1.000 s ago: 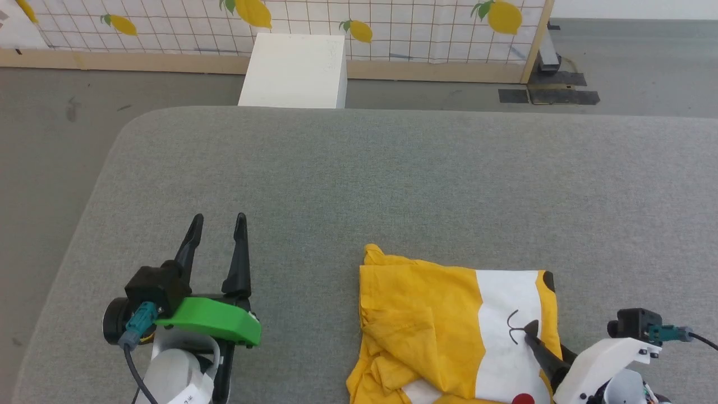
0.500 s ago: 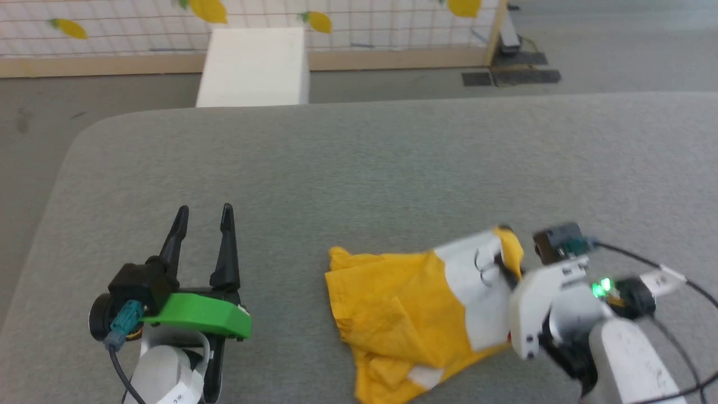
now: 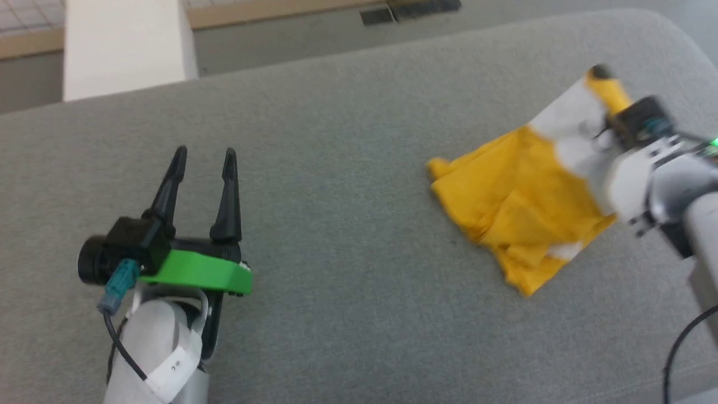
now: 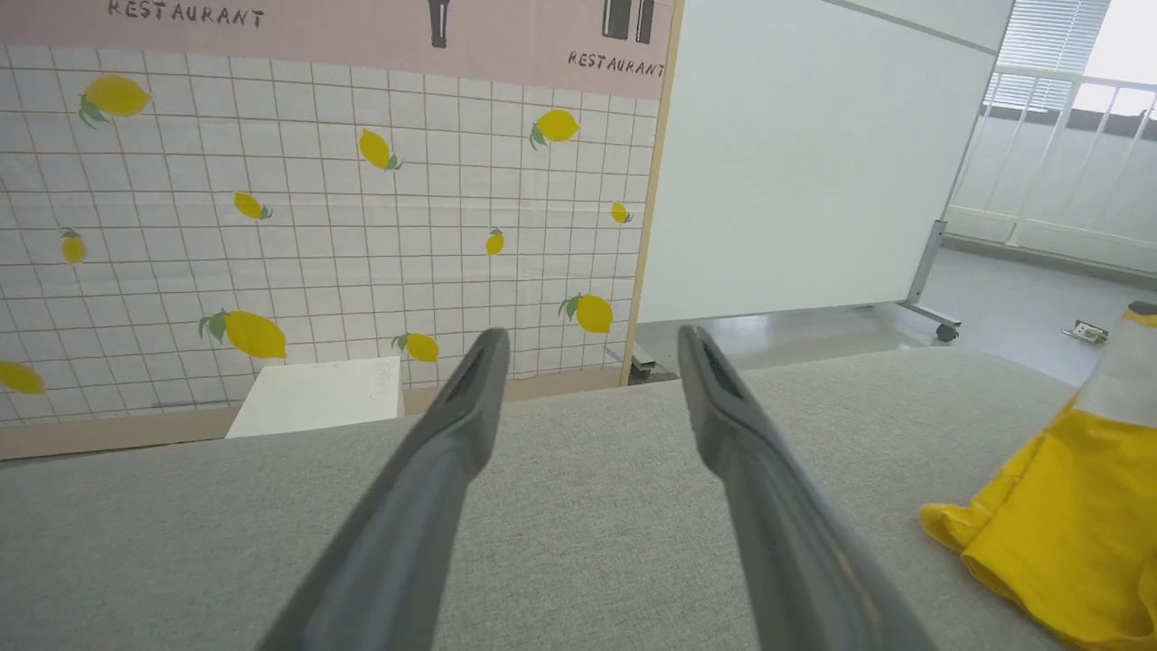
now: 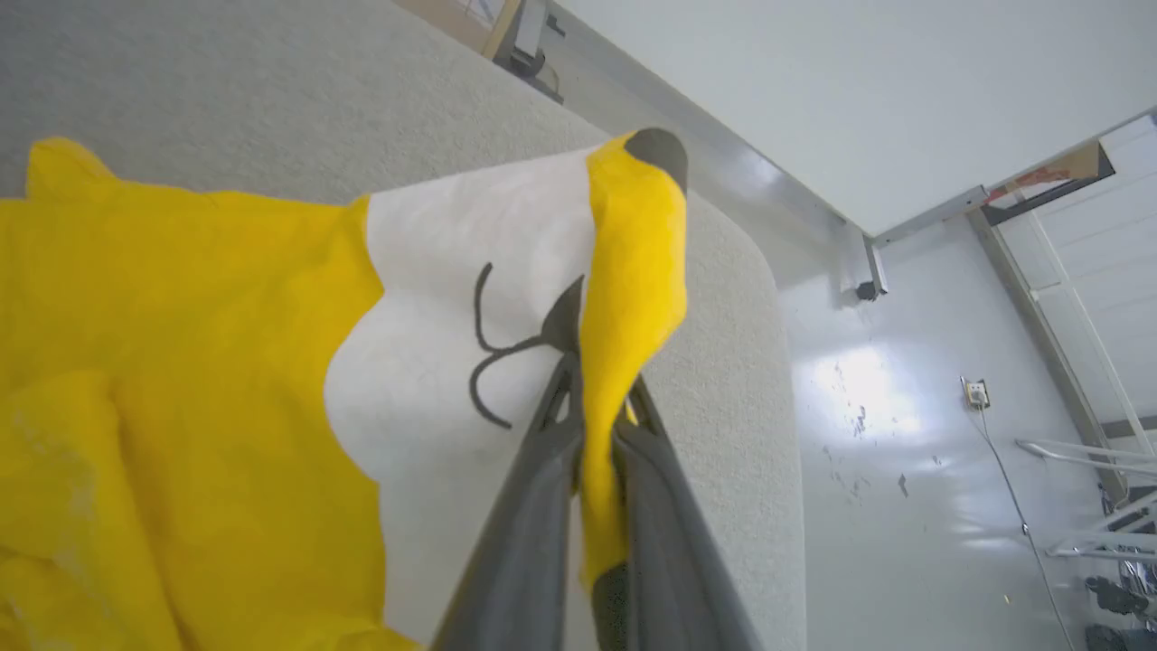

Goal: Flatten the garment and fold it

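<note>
The garment point(image 3: 527, 202) is a mustard-yellow T-shirt with a white patch and black lines, lying crumpled on the right side of the grey padded table point(image 3: 348, 168). My right gripper point(image 3: 601, 128) is shut on its yellow edge beside the white patch and holds that edge lifted off the table. In the right wrist view the gripper point(image 5: 587, 334) pinches a yellow fold of the garment point(image 5: 181, 362). My left gripper point(image 3: 205, 154) hovers open and empty over the table's left part, well away from the cloth. The left wrist view shows its spread fingers point(image 4: 470, 398) and the garment point(image 4: 1067, 524) at the lower right.
A white box point(image 3: 123, 45) stands on the floor beyond the table's far edge. The table's rounded far right corner point(image 3: 667, 28) lies close to the raised cloth. A lemon-print grid screen point(image 4: 316, 208) and a white panel point(image 4: 813, 154) stand behind.
My right gripper closed on the garment's right edge and lifted it up and away, dragging the cloth. The head camera has turned, shifting the whole picture. The left gripper stays open.
</note>
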Controlling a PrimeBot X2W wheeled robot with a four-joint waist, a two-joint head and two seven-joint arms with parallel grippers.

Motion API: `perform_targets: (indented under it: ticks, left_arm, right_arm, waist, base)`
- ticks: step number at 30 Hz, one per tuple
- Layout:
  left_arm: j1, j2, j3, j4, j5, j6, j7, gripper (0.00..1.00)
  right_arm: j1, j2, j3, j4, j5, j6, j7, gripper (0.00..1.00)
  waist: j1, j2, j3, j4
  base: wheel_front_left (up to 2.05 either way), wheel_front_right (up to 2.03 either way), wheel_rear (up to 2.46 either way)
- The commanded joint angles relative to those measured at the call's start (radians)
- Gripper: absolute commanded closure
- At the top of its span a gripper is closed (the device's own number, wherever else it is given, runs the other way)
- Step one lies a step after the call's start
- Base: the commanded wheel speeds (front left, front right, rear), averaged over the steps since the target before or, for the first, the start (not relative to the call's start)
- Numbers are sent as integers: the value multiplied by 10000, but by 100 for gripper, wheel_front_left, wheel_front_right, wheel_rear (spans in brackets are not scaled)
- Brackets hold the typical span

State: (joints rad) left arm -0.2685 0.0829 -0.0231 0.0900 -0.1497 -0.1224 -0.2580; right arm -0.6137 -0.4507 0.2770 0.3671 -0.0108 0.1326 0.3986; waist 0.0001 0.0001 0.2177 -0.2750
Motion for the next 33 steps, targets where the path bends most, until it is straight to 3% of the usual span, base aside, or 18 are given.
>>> perform_targets:
  ticks: [1, 9, 20, 28, 29, 30, 31, 33]
  left_arm:
    - [-231, 184, -67, -56, 74, -33, -38, 0]
    - [-715, 765, -420, -360, 166, -57, 121, 0]
    - [-952, 1292, -477, -917, 163, -45, 456, 0]
    - [-838, 1384, -424, -971, 61, 41, 463, 0]
    - [-814, 1373, -433, -939, 46, 49, 449, 0]
    - [-777, 1344, -452, -880, 24, 58, 424, 0]
    - [-746, 1314, -475, -828, 6, 66, 404, 0]
    - [-674, 1210, -526, -666, -56, 81, 331, 0]
  right_arm:
    - [-280, -96, -265, 290, -155, -19, -239, 100]
    - [-1055, -453, -2561, 1762, -1239, -19, -1216, 100]
    - [-1352, -147, -5927, 2077, -3342, -19, -1845, 100]
    - [-1372, 189, -6908, 1836, -4337, -19, -2358, 100]
    - [-1381, 224, -6977, 1878, -4399, -19, -2354, 96]
    - [-1392, 257, -7046, 1934, -4492, -19, -2348, 52]
    - [-1403, 275, -7122, 1986, -4552, -19, -2316, 0]
    - [-1411, 330, -7244, 2031, -4601, -19, -2478, 0]
  waist:
    - [-1, -1, 1220, -894]
    - [-1, -1, 2286, -851]
    - [-1, -1, 3239, -345]
    - [-1, -1, 3128, -64]
    - [-1, -1, 3059, -44]
    - [-1, -1, 2933, -17]
    - [-1, -1, 2839, 9]
    - [-1, -1, 2522, 91]
  base:
    - [0, 0, 0]
    - [0, 0, 0]
    - [0, 0, 0]
    - [0, 0, 0]
    - [0, 0, 0]
    - [0, 0, 0]
    - [0, 0, 0]
    - [0, 0, 0]
